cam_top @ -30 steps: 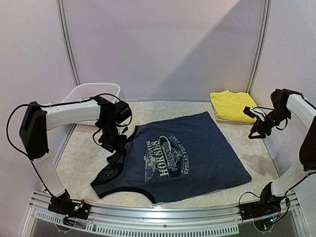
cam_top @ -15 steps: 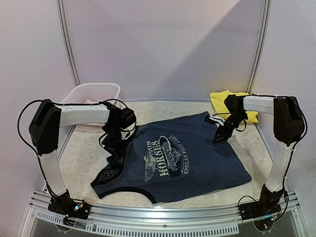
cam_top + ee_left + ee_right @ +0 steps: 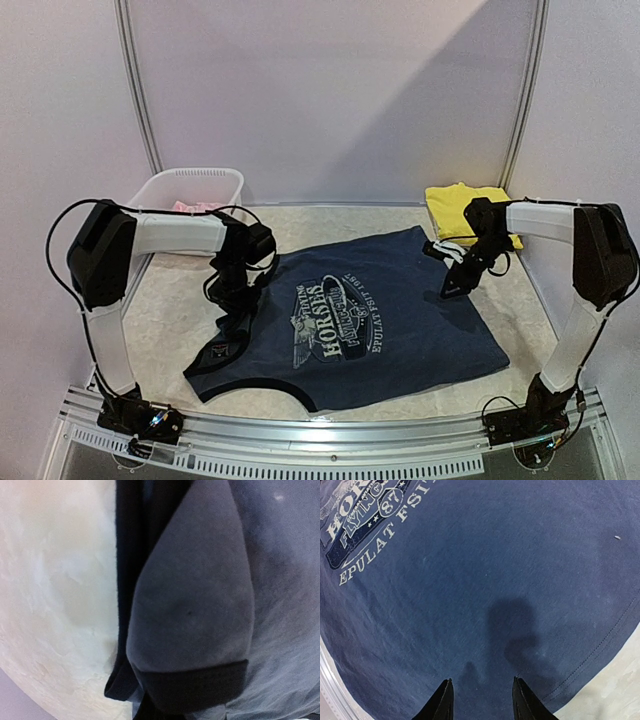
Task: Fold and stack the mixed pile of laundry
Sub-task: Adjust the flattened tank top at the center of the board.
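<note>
The navy tank top (image 3: 370, 320) with a white horse print lies flat across the middle of the table, its print sideways in the top view. My left gripper (image 3: 233, 300) is down on its left shoulder strap and shut on it. In the left wrist view the strap (image 3: 190, 605) with its dark trim bunches up close to the camera and hides the jaws. My right gripper (image 3: 453, 284) hovers open just above the top's far right corner, with its fingertips (image 3: 442, 700) apart over the cloth near the stitched hem (image 3: 600, 645).
A folded yellow garment (image 3: 465, 208) lies at the back right, behind the right arm. A white plastic basket (image 3: 165, 187) stands at the back left with a pink garment (image 3: 195, 207) inside. Side walls stand close on both sides of the table.
My left gripper has shut on the shoulder strap. The right arm has swung in from the right wall to over the tank top's far right corner.
</note>
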You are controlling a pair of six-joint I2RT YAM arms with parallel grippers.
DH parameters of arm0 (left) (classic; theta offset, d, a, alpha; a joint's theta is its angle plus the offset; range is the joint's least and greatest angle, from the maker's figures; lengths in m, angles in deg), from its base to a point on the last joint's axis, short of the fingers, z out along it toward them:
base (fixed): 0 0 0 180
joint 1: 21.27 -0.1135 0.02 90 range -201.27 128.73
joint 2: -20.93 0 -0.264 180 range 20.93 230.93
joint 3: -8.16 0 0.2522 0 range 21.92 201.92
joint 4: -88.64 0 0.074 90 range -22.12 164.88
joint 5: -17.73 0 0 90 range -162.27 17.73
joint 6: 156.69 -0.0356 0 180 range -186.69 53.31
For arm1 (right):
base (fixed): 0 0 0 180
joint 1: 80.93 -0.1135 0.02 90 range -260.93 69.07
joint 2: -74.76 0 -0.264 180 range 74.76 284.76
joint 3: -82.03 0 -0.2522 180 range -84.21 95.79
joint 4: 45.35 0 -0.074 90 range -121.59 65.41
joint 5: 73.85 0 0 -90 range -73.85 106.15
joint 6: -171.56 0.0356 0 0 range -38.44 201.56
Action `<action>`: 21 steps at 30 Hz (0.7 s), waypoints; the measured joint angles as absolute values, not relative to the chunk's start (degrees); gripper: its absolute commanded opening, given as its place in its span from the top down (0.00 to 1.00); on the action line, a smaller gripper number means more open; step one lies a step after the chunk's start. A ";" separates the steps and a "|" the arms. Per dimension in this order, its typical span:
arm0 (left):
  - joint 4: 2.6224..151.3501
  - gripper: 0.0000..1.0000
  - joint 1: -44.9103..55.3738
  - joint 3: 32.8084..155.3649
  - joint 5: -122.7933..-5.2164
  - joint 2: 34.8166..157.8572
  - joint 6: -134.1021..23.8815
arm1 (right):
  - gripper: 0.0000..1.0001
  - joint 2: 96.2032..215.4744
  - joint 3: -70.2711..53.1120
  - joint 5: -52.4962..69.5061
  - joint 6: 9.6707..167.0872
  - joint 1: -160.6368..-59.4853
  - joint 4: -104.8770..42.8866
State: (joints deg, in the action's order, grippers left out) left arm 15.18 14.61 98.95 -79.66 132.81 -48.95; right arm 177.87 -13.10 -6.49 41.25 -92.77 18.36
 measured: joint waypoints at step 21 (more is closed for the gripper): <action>8.62 0.61 12.27 103.11 -91.80 126.45 -49.81 | 0.59 177.23 -14.98 -5.15 42.10 -92.77 16.79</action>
State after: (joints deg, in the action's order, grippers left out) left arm 8.62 12.27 103.11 -91.80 126.45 -49.81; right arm 177.23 -14.98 -5.15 42.10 -92.77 16.79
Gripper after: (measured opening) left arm 0.390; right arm 0.406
